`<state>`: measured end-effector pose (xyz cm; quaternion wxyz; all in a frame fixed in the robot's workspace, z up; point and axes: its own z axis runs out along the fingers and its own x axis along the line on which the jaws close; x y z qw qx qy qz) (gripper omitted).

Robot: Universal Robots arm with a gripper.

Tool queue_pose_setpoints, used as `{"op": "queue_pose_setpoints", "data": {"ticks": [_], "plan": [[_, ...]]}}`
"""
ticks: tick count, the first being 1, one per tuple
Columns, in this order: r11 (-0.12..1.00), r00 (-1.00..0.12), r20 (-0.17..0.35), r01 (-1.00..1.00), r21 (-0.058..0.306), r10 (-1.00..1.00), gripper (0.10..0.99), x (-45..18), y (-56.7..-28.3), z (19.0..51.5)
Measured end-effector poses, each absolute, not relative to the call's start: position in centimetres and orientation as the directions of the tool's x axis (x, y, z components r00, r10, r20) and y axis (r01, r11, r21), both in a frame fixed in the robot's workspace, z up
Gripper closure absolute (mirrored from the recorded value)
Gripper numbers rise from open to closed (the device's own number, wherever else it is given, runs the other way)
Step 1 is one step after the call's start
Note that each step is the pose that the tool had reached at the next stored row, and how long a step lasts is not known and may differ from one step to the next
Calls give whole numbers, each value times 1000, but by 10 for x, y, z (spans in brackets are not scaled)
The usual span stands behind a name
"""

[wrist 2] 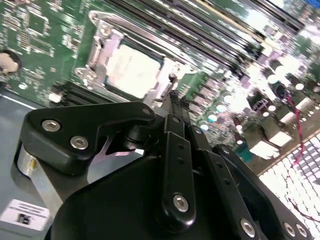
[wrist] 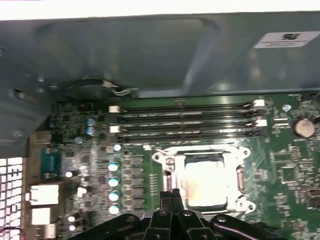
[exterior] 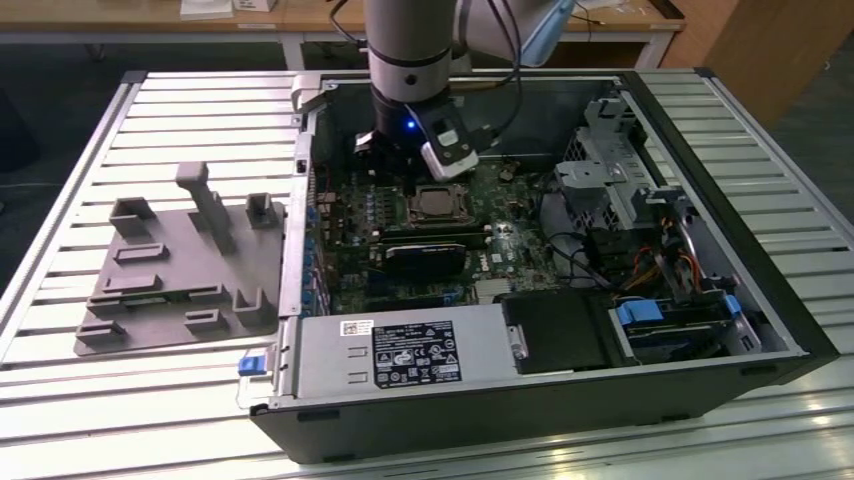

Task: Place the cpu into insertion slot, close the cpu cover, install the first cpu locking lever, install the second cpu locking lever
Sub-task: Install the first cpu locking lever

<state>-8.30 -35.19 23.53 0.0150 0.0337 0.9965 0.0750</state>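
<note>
cpu (wrist: 206,182): flat, metal top upward, square, edges parallel to the insertion slot (wrist: 169,165) rim, seated within. Jaws: pressed together, empty, tips beside that rim.

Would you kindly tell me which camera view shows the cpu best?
The first wrist view: the cpu faces the camera nearly square-on. The second wrist view shows it obliquely; the exterior view shows it from far off.

cpu (wrist: 205,181): your chip top reads pale silver-beige
cpu cover (wrist: 167,162): silvery
circuit board (wrist: 280,172): green
gripper (wrist 2: 174,100): black
memory slots (wrist: 185,120): black
</note>
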Motion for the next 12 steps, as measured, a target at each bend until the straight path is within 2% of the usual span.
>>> {"op": "queue_pose_setpoints", "data": {"ticks": [7, 12], "plan": [[984, -997, -25, 67, 164, 72, 984, -96, -352, 235], [975, -997, -23, 67, 210, 73, 984, -103, -352, 235]]}}
